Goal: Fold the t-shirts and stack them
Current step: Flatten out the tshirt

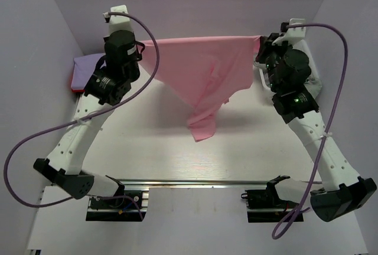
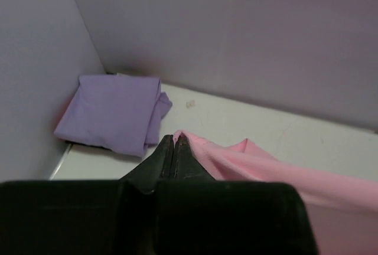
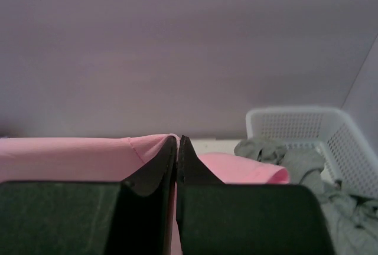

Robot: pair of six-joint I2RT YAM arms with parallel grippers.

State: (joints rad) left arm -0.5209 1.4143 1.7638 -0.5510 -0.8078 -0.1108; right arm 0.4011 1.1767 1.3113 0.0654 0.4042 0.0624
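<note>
Pink t-shirt (image 1: 204, 66) is hanging in the air between your two arms. It is being held by its top edge across the far side of the bench (image 1: 147, 149). Its lower part is drooping to a point near the middle of the bench, and from above you cannot tell whether that point is touching the surface. Your left end effector (image 2: 174, 140) is clamping one top corner, its fingers pressed together on the cloth. Your right end effector (image 3: 178, 140) is pinching the opposite corner the same way.

A folded lavender t-shirt (image 2: 112, 110) is lying in the far left corner. A thin strip of red t-shirt (image 1: 73, 90) is showing beneath it in the overhead view. Judging by this, you are spreading the third shirt out and its folding is not yet begun. The next move is probably calling for both arms to lower together, keeping the top edge taut, so the cloth lies flat rather than bunching.

The back wall (image 1: 195, 1) is standing close behind the stretched edge, leaving little room that way. A white basket (image 3: 295, 122) holding grey cloth (image 3: 283, 151) is sitting just beside your right arm. The folded stack is crowding the left corner. Open bench is lying in the middle and toward you.
</note>
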